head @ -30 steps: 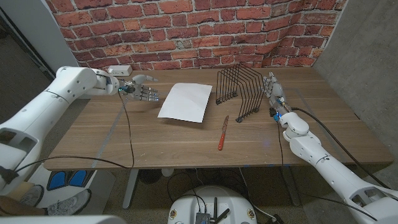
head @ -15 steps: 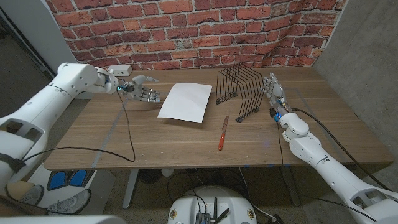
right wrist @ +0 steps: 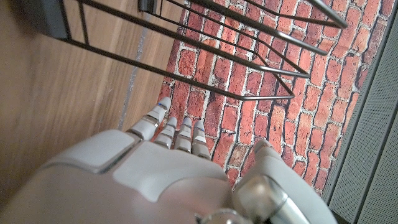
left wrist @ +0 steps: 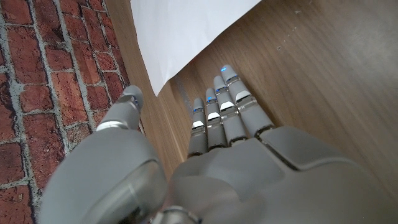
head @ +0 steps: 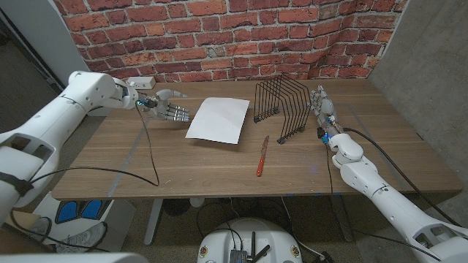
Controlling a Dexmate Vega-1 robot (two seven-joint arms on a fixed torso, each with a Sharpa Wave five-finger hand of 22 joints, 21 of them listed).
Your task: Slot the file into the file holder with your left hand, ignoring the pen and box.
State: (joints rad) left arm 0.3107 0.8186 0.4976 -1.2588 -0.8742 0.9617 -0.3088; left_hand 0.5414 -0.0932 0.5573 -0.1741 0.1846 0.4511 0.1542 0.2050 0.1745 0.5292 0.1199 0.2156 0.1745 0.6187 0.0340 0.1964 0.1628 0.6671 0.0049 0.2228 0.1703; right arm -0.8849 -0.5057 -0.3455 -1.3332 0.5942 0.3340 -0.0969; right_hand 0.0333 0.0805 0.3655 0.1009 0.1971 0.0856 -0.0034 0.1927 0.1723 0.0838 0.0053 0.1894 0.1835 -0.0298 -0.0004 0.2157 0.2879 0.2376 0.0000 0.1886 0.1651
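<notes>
Head view: wooden surface (head: 219,164) w/ brick wall (head: 219,29) behind. The file (head: 217,119), a white sheet, lies flat near mid-surface, just left of the file holder (head: 281,108), a black wire rack standing upright; the two sit near each other but apart, i.e. file not yet slotted. A pen (head: 262,155) w/ red body lies nearer the front edge, between file and rack but closer to the robot, touching neither. A small white box (head: 139,82) sits at the far left of the surface by the wall, behind the left arm. Left hand (head: 170,109) is near the file's left edge, fingers extended and apart, holding nothing; in the left wrist view the fingers (left wrist: 227,112) reach out straight over the wood toward a corner of the file (left wrist: 186,31), w/ a strip of bare wood between fingertips and paper, thumb spread off to one side. Right hand (head: 321,107) stands just beside the rack's right side, palm approx. upright, fingers straight, gripping nothing; right wrist view shows its fingers (right wrist: 171,134) extended close together, rack wires (right wrist: 211,43) just beyond them, no contact visible. A black cable (head: 150,150) trails from the left wrist across the surface.
</notes>
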